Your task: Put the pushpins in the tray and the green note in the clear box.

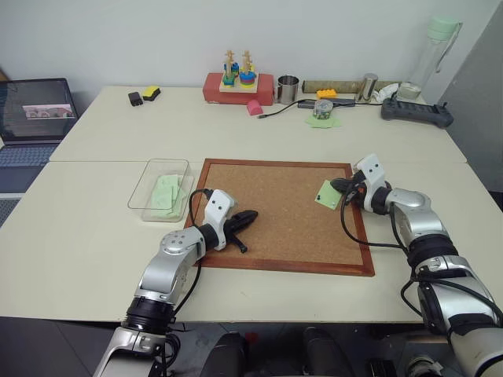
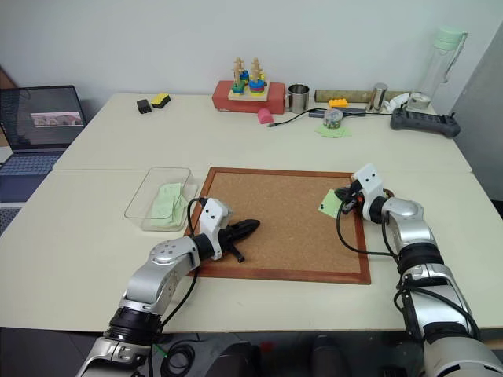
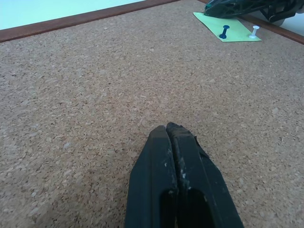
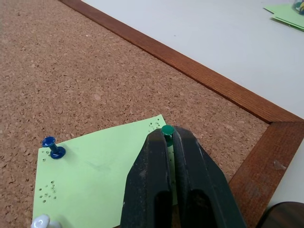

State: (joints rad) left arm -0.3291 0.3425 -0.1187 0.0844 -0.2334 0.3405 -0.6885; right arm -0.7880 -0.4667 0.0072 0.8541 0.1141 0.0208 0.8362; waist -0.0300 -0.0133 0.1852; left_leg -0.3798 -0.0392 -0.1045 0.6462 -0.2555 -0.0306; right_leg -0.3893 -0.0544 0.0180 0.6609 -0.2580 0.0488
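Observation:
The green note (image 4: 95,185) lies pinned near the right edge of the cork board (image 1: 275,212). Three pushpins stand in it: a blue one (image 4: 51,145), a white one (image 4: 42,221) and a green one (image 4: 167,129) at its far corner. My right gripper (image 4: 169,134) is shut on the green pushpin's head, low over the note (image 1: 329,194). Over the board's left part my left gripper (image 1: 250,216) is shut on nothing, its tips (image 3: 167,128) close above the cork. The clear box (image 1: 141,188) sits left of the board. The tray is in plain view.
Pale green sheets (image 1: 165,192) lie stacked in the clear box. The board's wooden frame (image 4: 266,114) runs just past the note. A laptop (image 1: 35,118) stands at the far left. A toy stacker (image 1: 238,78), a metal cup (image 1: 288,89) and a controller (image 1: 416,112) line the back of the table.

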